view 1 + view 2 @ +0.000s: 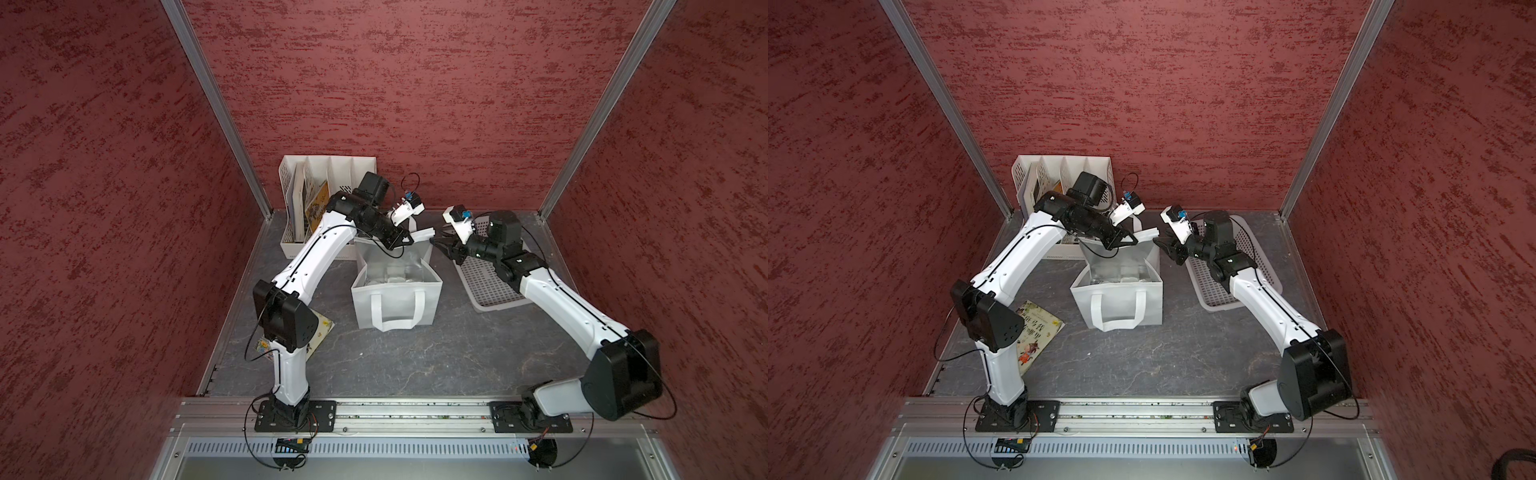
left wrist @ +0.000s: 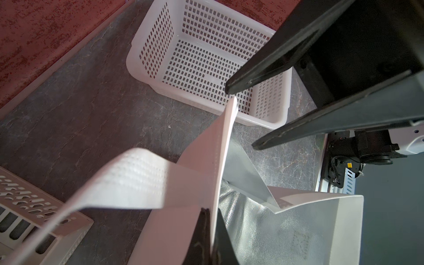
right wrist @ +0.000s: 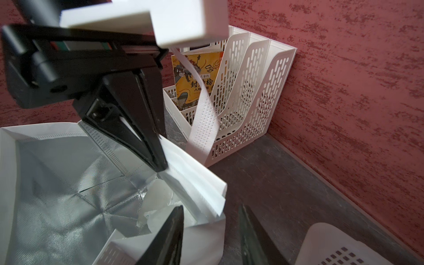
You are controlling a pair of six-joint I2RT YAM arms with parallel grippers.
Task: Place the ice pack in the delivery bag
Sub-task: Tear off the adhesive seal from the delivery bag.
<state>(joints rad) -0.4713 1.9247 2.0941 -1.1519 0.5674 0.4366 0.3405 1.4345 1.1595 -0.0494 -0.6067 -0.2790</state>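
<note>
One basket point(image 1: 490, 291), one file rack point(image 1: 328, 166) and one loose book point(image 1: 1038, 328) are seen around the bag point(image 1: 395, 303). Its rim is clamped by the left gripper point(image 1: 407, 241), and the right gripper point(image 1: 436, 244) is spread apart.

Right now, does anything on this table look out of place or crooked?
Yes. A picture book lies flat and askew on the table, partly hidden by the left arm, while other books stand in the file rack. The far rim of the delivery bag is bent out of shape where the left tool pinches it.

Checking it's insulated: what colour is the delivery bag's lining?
The lining is shiny silver foil, clearest in the right wrist view.
</note>
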